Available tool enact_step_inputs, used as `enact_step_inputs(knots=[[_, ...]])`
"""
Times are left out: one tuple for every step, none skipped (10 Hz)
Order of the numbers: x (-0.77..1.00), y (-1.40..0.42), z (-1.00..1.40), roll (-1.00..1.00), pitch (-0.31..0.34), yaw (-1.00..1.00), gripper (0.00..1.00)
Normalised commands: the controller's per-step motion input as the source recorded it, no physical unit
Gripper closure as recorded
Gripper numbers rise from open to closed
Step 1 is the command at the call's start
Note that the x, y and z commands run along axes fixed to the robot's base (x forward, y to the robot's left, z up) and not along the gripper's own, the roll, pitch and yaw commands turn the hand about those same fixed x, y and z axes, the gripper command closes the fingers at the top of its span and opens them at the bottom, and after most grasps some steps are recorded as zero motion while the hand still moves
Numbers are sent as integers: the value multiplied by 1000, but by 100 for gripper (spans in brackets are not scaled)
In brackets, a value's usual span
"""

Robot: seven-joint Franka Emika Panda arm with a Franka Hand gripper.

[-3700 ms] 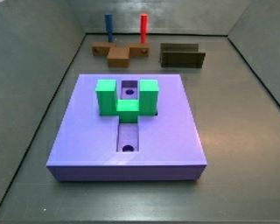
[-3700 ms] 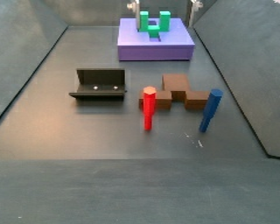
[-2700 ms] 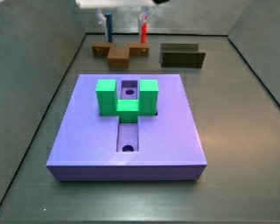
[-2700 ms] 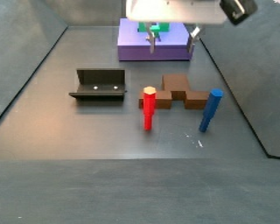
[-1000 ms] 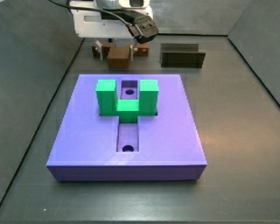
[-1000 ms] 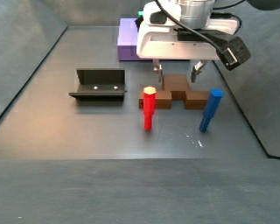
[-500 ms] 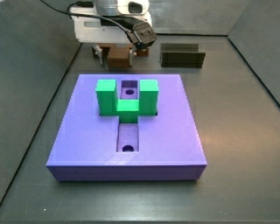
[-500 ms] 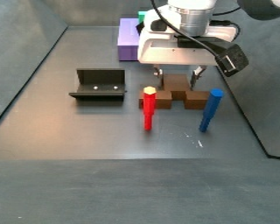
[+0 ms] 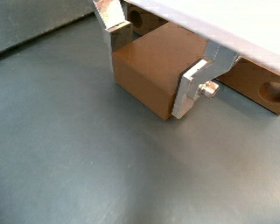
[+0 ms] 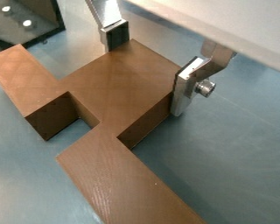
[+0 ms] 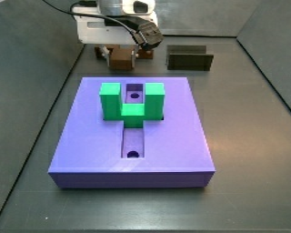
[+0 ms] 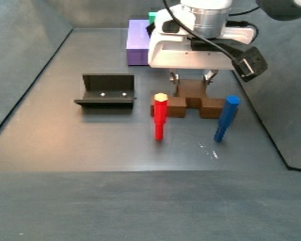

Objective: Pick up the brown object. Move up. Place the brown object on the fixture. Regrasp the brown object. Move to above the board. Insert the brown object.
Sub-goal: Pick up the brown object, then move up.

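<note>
The brown object (image 10: 119,87) is a wooden T-shaped block lying flat on the floor beyond the board (image 11: 160,146), seen in both side views (image 12: 191,102). My gripper (image 12: 191,89) is down over it. In both wrist views the gripper (image 9: 154,61) straddles the block's short stem (image 9: 154,66), one silver finger (image 10: 189,83) on each side. No gap shows at either finger, so the gripper is closed on the stem. The bar's round hole (image 9: 275,88) shows past one finger. The fixture (image 11: 191,58) stands beside the block, a dark holder (image 12: 105,91).
A red peg (image 12: 160,117) and a blue peg (image 12: 225,119) stand upright close to the brown object, one on each side of the gripper. A green U-shaped block (image 11: 132,100) sits on the purple board over its groove. Grey walls close the floor in.
The gripper came down from above and lowered over the brown object, its fingers now on either side of the stem. The block has shifted slightly; the pegs and fixture have not moved.
</note>
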Motion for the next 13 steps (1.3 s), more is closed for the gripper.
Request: enact_step_inputs(knots=[[0, 0, 0, 0, 0, 0, 100], [0, 0, 0, 0, 0, 0, 100], [0, 0, 0, 0, 0, 0, 100], [0, 0, 0, 0, 0, 0, 100], [0, 0, 0, 0, 0, 0, 100], [0, 0, 0, 0, 0, 0, 100], [0, 0, 0, 0, 0, 0, 100], [0, 0, 0, 0, 0, 0, 100], [0, 0, 0, 0, 0, 0, 100], [0, 0, 0, 0, 0, 0, 100], [0, 0, 0, 0, 0, 0, 100], [0, 0, 833, 0, 0, 0, 100], [-45, -55, 744, -12, 45, -23, 100]])
